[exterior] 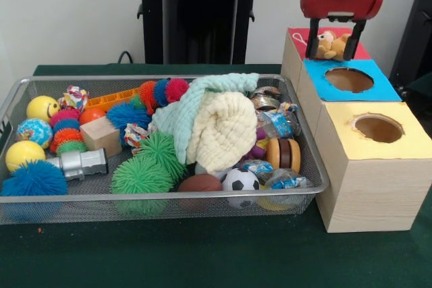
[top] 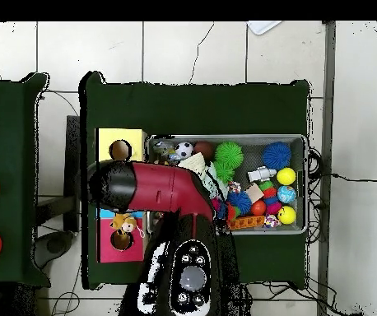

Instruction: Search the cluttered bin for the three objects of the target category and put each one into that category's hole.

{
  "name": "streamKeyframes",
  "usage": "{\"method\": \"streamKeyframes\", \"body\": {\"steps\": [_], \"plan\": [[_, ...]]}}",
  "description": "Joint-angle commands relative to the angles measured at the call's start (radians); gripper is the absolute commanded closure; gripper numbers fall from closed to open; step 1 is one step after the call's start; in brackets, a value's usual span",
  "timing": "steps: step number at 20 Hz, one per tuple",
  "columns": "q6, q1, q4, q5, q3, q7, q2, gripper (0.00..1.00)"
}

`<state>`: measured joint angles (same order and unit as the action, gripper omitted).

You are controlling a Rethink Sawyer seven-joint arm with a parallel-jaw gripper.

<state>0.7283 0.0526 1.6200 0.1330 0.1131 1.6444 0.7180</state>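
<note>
My gripper (exterior: 332, 48) hangs over the red cardboard top (exterior: 298, 36) of the pale wooden box at the far right. It is open around a small orange-tan, lumpy soft toy (exterior: 330, 45), with one finger on each side of it. The toy hides the red-topped hole in the front view. In the overhead view the toy (top: 124, 222) sits just above the round dark hole (top: 122, 240) in the red top. The wire mesh bin (exterior: 169, 79) lies to the left, full of toys. No other orange-tan soft toy shows in it.
The blue-topped hole (exterior: 349, 79) and the yellow-topped hole (exterior: 379, 128) lie nearer the camera on the same row of boxes. In the bin, a heaped pale cloth (exterior: 219, 126) covers the middle, with a brown football (exterior: 200, 183), a soccer ball (exterior: 240, 180) and spiky balls (exterior: 140, 175) around it.
</note>
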Motion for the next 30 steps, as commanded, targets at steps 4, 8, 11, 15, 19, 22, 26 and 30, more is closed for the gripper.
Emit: {"method": "streamKeyframes", "body": {"steps": [4,8,11,15,19,22,26,30], "plan": [[-0.070,-0.023,0.167,0.033,-0.086,0.159,-0.062,0.00],[-0.011,-0.034,0.179,0.042,-0.112,0.123,-0.052,0.00],[0.061,-0.027,0.177,0.050,-0.114,0.132,-0.043,0.00],[0.094,-0.023,0.165,0.056,-0.120,0.140,-0.048,0.00],[0.083,-0.030,0.170,0.069,-0.137,0.138,-0.060,0.00],[0.091,-0.028,0.172,0.070,-0.136,0.141,-0.065,0.00],[0.142,-0.019,0.149,0.047,-0.116,0.151,-0.080,0.00],[0.208,-0.015,0.119,0.020,-0.093,0.158,-0.098,0.00]]}}
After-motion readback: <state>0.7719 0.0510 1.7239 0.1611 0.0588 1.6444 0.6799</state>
